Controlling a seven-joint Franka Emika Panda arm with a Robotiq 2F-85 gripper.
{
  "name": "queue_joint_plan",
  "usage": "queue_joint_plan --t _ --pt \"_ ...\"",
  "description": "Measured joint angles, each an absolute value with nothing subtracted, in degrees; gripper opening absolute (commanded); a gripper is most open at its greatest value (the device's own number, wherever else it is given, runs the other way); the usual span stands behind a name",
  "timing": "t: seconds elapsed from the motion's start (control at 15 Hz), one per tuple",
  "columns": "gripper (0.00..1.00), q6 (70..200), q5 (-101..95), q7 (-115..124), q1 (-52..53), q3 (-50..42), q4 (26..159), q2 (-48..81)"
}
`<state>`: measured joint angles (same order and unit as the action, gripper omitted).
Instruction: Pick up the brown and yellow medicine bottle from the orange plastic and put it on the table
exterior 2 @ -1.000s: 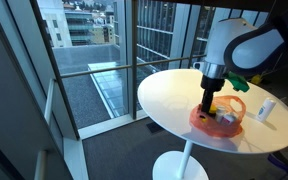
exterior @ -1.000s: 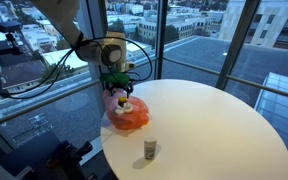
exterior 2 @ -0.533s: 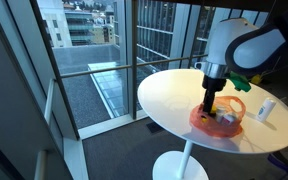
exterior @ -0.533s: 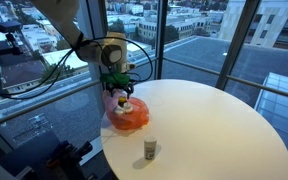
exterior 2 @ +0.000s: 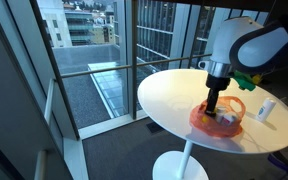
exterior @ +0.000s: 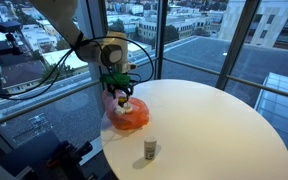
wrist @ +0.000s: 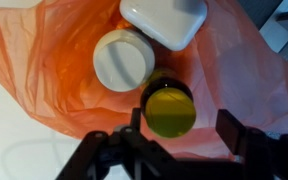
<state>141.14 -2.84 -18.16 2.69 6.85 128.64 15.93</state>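
The brown medicine bottle with the yellow cap (wrist: 170, 110) stands upright on the crumpled orange plastic (wrist: 54, 70). My gripper (wrist: 182, 128) is open and hovers right over it. The left finger (wrist: 137, 122) is close beside the cap and the right finger (wrist: 230, 130) stands well apart from it. In both exterior views the gripper (exterior: 121, 96) (exterior 2: 215, 108) points straight down into the orange plastic (exterior: 134, 118) (exterior 2: 227, 124) near the table's edge. The bottle itself is partly hidden there by the gripper.
On the plastic next to the brown bottle are a round white-capped bottle (wrist: 124, 58) and a white square-lidded container (wrist: 164, 20). A small white bottle (exterior: 150, 150) (exterior 2: 267, 108) stands alone on the round white table (exterior: 214, 130). Windows lie behind the table.
The gripper has shifted slightly sideways over the orange plastic. Nothing else has moved.
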Motion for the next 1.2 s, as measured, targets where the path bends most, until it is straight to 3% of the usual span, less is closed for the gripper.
queue_joint_plan --t 0.27,1.2 --pt "0.20 141.1 -2.8 -18.1 2.5 6.6 128.8 15.6" --pt "0.19 134.0 -2.1 -17.5 1.9 4.7 128.4 6.3"
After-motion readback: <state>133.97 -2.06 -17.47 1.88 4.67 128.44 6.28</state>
